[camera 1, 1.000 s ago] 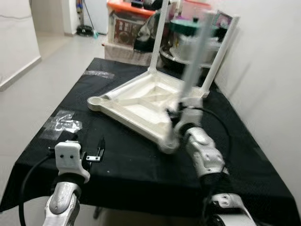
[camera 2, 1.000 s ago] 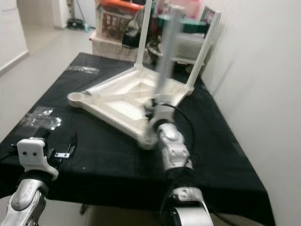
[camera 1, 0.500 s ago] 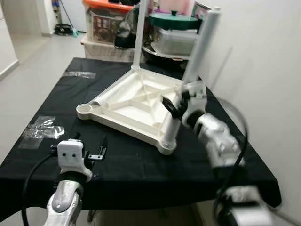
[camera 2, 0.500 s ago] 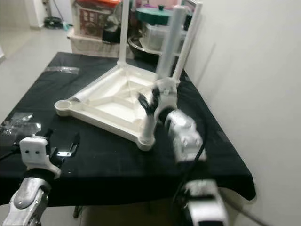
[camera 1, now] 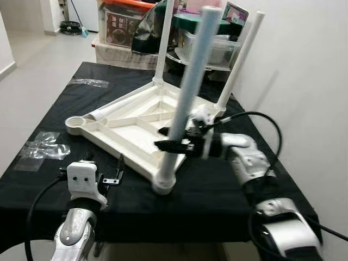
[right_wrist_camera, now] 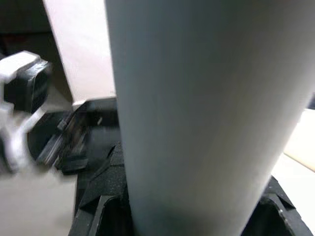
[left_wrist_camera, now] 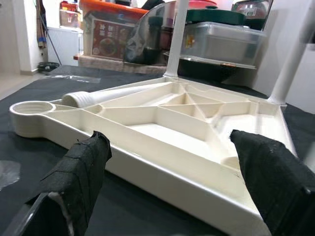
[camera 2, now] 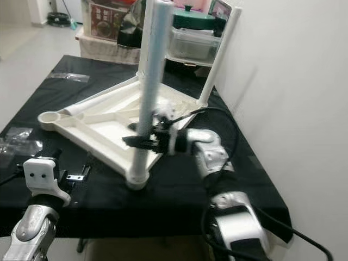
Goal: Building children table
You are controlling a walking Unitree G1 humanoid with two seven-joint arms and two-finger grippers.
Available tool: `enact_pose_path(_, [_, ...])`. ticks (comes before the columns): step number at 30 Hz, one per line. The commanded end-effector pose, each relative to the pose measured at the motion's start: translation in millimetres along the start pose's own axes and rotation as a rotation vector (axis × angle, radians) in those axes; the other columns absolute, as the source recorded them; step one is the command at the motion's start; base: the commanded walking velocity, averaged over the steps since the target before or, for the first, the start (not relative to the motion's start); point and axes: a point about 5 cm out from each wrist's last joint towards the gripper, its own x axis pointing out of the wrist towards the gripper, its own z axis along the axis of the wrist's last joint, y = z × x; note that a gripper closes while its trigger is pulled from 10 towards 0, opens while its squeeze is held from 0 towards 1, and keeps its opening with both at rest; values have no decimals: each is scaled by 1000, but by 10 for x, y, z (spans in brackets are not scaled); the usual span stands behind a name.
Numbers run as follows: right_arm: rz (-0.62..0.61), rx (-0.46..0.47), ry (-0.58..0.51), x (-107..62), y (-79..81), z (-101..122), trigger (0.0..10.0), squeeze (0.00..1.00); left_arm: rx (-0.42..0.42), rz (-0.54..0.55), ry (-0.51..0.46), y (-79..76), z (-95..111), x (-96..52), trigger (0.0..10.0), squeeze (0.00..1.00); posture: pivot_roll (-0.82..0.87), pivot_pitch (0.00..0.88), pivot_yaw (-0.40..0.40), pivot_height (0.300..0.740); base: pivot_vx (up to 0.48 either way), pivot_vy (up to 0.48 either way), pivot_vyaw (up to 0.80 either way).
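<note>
A white children's table top (camera 1: 136, 128) lies upside down on the black-clothed table (camera 1: 217, 190). Two white legs (camera 1: 239, 60) stand upright at its far corners. A third leg (camera 1: 187, 92) stands in the near corner socket. My right gripper (camera 1: 173, 145) is shut on this leg from the right, low on its shaft; in the right wrist view the leg (right_wrist_camera: 206, 113) sits between the black fingers (right_wrist_camera: 98, 196). A loose fourth leg (camera 1: 106, 112) lies in the top beside the empty left socket (camera 1: 76, 123). My left gripper (camera 1: 109, 176) hovers open near the table's front left, facing the top's edge (left_wrist_camera: 162, 167).
Crumpled clear plastic (camera 1: 46, 147) lies on the cloth at the left, and a tape patch (camera 1: 87, 82) at the far left. Storage boxes and a lidded pot (camera 1: 201, 38) crowd the space beyond the far edge. A white wall (camera 1: 304, 81) runs close along the right.
The camera has shifted. My right gripper, open beside the near leg half a second ago, has swung across and closed round it. The left arm has stayed put.
</note>
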Motion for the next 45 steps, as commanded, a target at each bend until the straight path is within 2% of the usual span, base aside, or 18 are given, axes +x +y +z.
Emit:
enact_pose_path(1, [-243, 10, -19, -28, -176, 52, 0, 0, -6, -8, 4, -23, -6, -20, 10000, 0, 132, 0, -218, 740, 0, 0, 0])
enact_pose_path(2, [-243, 10, -19, -28, -176, 52, 0, 0, -6, -8, 4, -23, -6, -20, 10000, 0, 132, 0, -218, 740, 0, 0, 0])
enact_pose_path(4, [-809, 129, 66, -253, -492, -44, 0, 0, -12, -13, 12, -27, -23, -34, 10000, 0, 111, 0, -202, 740, 0, 0, 0])
enact_pose_path(6, [-1114, 171, 158, -505, -601, -181, 0, 0, -18, -20, 19, -39, -37, -43, 10000, 0, 97, 0, -191, 740, 0, 0, 0])
enact_pose_path(11, [-1361, 157, 134, -793, -545, -278, 0, 0, -21, -37, 25, -82, -48, -47, 10000, 0, 90, 0, -188, 740, 0, 0, 0])
enact_pose_path(14, [-1393, 114, 105, -786, -412, -265, 0, 0, -23, -36, 27, -78, -51, -49, 10000, 0, 81, 0, -182, 740, 0, 0, 0])
enact_pose_path(16, [-1356, 49, 61, -699, -200, -203, 0, 0, -25, -32, 29, -70, -54, -51, 10000, 0, 81, 0, -182, 740, 0, 0, 0])
enact_pose_path(17, [-1287, 22, -2, -611, -106, -127, 10000, 1000, -25, -32, 30, -65, -57, -51, 10000, 0, 75, 0, -173, 740, 0, 0, 0])
enact_pose_path(20, [-1216, -40, -136, -529, -47, 55, 10000, 1000, -26, -33, 32, -62, -65, -48, 10000, 0, 68, 0, -168, 740, 0, 0, 0])
enact_pose_path(24, [-1156, -56, -124, -498, -162, 253, 10000, 1000, -27, -38, 34, -72, -76, -42, 10000, 0, 71, 0, -170, 740, 0, 0, 0])
enact_pose_path(25, [-1055, -22, -136, -457, -192, 313, 10000, 0, -27, -38, 33, -70, -77, -38, 10000, 0, 71, 0, -171, 740, 0, 0, 0])
enact_pose_path(27, [-741, 56, -168, -377, -177, 398, 10000, 0, -28, -38, 32, -74, -80, -27, 10000, 0, 73, 0, -172, 740, 0, 0, 0])
enact_pose_path(30, [-741, 56, -168, -377, -177, 398, 10000, 0, -28, -38, 32, -74, -80, -27, 10000, 0, 73, 0, -172, 740, 0, 0, 0])
enact_pose_path(32, [-407, 45, -117, -366, -146, 320, 10000, 0, -28, -41, 28, -91, -80, -10, 10000, 0, 89, 0, -185, 740, 0, 0, 0])
enact_pose_path(35, [-287, 25, -59, -397, -140, 226, 10000, 0, -28, -44, 26, -101, -78, -2, 10000, 0, 91, 0, -187, 740, 0, 0, 0])
enact_pose_path(36, [-222, 20, 14, -388, -158, 104, 39, 0, -28, -44, 23, -102, -72, 1, 10000, 0, 97, 0, -193, 740, 0, 0, 0])
enact_pose_path(40, [-188, 92, 72, -274, -186, -57, 0, 0, -27, -38, 15, -82, -55, -4, 10000, 0, 111, 0, -208, 740, 0, 0, 0])
enact_pose_path(45, [-206, 134, 1, -235, -167, -46, 0, 0, -24, -35, 15, -72, -50, -21, 10000, 0, 112, 0, -205, 740, 0, 0, 0])
